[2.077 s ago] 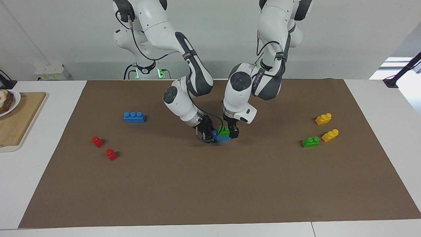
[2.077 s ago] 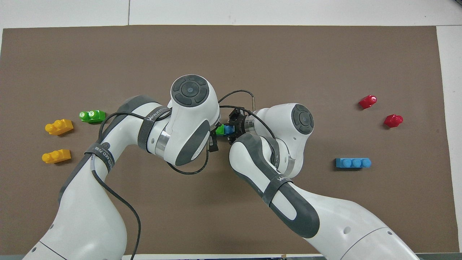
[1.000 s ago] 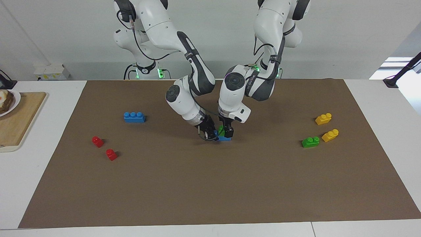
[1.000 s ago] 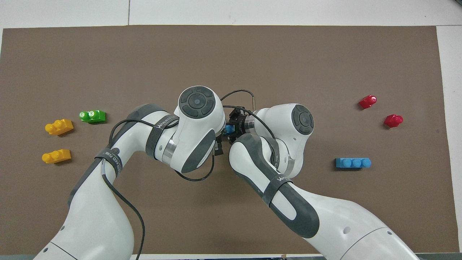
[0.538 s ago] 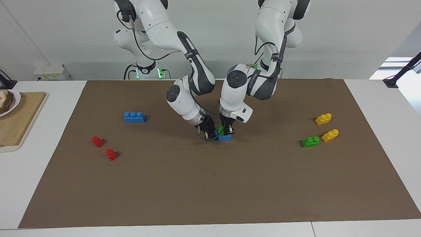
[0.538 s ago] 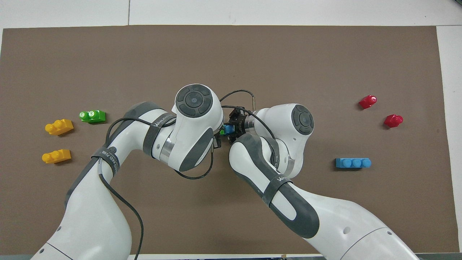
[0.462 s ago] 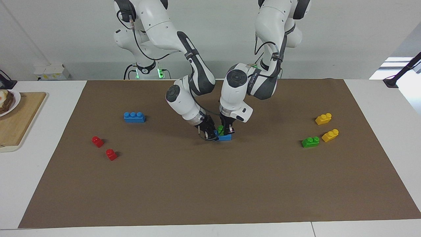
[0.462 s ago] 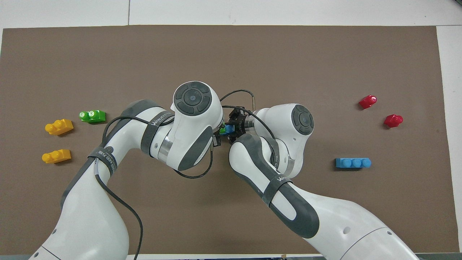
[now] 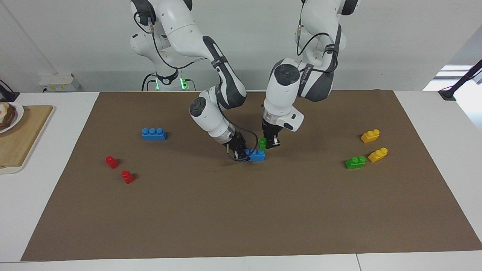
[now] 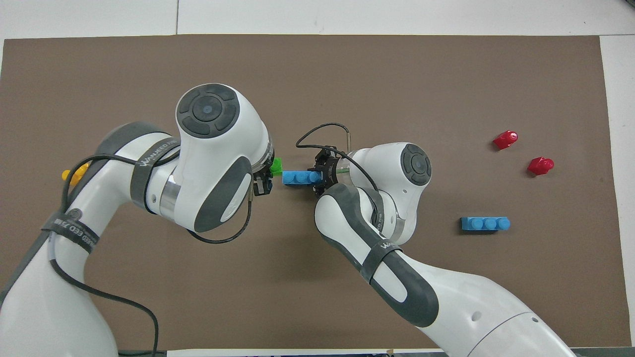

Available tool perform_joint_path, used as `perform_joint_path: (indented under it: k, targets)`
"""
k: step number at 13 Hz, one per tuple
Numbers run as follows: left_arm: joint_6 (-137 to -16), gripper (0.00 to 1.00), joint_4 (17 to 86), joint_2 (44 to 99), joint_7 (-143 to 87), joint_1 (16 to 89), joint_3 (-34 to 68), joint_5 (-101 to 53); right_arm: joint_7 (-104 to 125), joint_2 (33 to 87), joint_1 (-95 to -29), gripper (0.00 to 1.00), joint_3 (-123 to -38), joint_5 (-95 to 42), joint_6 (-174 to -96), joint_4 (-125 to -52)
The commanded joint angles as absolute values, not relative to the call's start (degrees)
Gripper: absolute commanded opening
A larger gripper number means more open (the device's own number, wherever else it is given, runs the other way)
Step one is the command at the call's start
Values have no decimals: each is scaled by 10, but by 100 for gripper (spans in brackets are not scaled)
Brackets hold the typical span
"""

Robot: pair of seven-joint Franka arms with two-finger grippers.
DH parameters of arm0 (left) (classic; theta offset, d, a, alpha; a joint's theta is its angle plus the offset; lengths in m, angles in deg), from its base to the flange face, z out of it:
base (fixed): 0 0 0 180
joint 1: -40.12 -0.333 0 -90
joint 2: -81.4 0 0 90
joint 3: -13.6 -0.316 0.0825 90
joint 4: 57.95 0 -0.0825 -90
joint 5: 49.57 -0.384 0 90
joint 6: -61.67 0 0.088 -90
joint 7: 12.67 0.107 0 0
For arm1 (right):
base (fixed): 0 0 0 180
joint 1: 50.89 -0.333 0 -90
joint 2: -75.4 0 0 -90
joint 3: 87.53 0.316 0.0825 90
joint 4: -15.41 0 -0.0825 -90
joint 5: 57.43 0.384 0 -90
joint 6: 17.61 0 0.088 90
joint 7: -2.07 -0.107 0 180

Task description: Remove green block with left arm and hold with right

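left hand [image 9: 272, 144] clenched on green block [image 9: 262, 143], raised just clear of blue brick [image 9: 256, 154], frame centre | right hand [image 9: 238, 152] clamped on that brick's end, seemingly resting on tabletop [image 9: 241, 210] | second green brick [image 9: 355, 162] beside yellow bricks [image 9: 377, 154], right of the facing frame

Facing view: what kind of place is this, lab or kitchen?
Most likely a robotics lab bench: two white robot arms mounted at a white table, a brown paper mat strewn with small plastic toy bricks, bare white wall. A wooden cutting board sits at the right arm's end.
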State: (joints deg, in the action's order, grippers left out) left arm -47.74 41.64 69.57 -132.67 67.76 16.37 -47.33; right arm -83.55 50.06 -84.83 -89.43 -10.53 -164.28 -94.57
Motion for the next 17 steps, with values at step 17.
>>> perform_joint_path:
  k: [17]
  targets:
    - [-427,0,624,838,-265,372,164,-471,-625,609,-507,0,-900,-229,-1303,-936]
